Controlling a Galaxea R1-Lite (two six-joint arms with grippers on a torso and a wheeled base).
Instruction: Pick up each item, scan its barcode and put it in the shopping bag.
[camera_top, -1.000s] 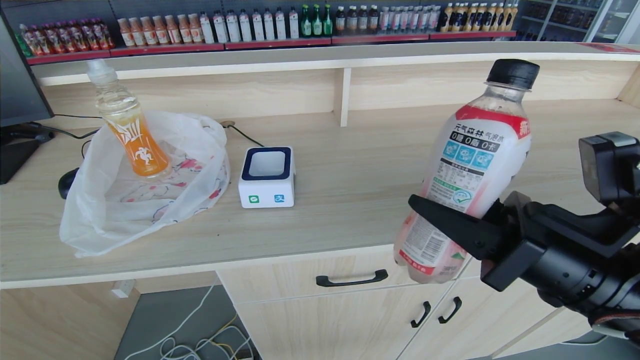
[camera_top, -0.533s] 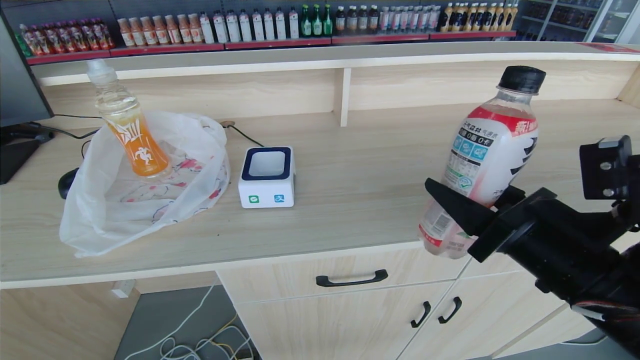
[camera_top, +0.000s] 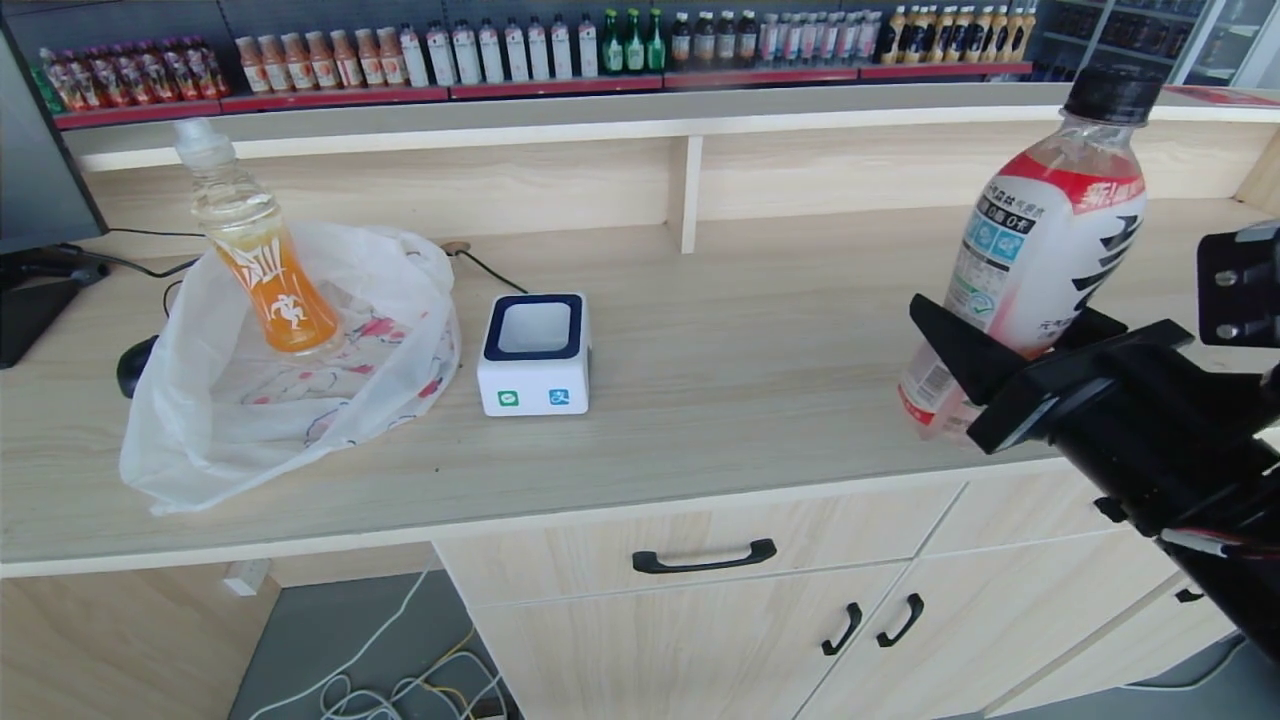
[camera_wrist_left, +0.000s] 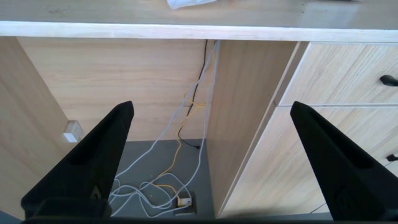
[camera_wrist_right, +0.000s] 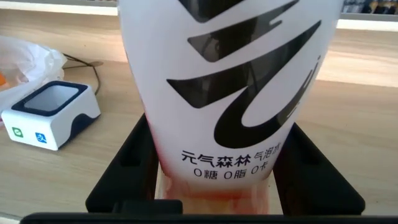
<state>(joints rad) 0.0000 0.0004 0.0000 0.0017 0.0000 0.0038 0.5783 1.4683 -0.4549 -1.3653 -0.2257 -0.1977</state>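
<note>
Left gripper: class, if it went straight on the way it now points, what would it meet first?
The left gripper would probably meet the hanging cables first, or the cabinet's side panel right beside them; depth is unclear.

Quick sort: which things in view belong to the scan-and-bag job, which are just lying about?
Job: pink-label bottle in the right gripper; scanner; shopping bag; orange bottle standing in the bag.
Lying about: mouse; monitor; shelf bottles behind the counter; cables on the floor.
</note>
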